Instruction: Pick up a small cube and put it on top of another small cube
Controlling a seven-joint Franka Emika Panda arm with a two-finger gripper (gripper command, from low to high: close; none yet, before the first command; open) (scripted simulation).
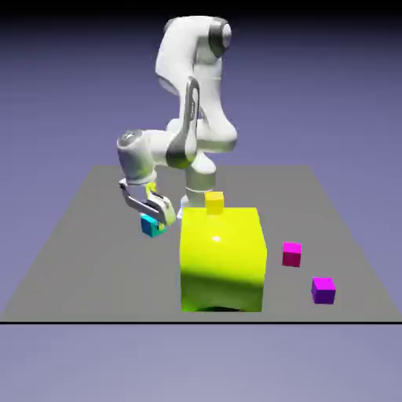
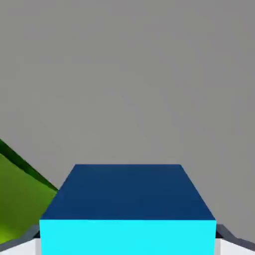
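And the gripper (image 2: 128, 244) has the cyan cube (image 2: 127, 238) clamped between its fingertips, bottom centre of the hand view! That's the grasp stage; next calls for a straight lift, then a carry towards another small cube.

At the exterior view's upper middle, the arm (image 1: 174, 145) looks like smooth, glossy white plastic. The big block (image 1: 222, 259), lower middle, is smooth and shiny, with a bright highlight. The table (image 1: 118, 283) beneath looks matt. In the hand view's lower middle, the cyan cube (image 2: 127, 237) has smooth, flat-toned faces.
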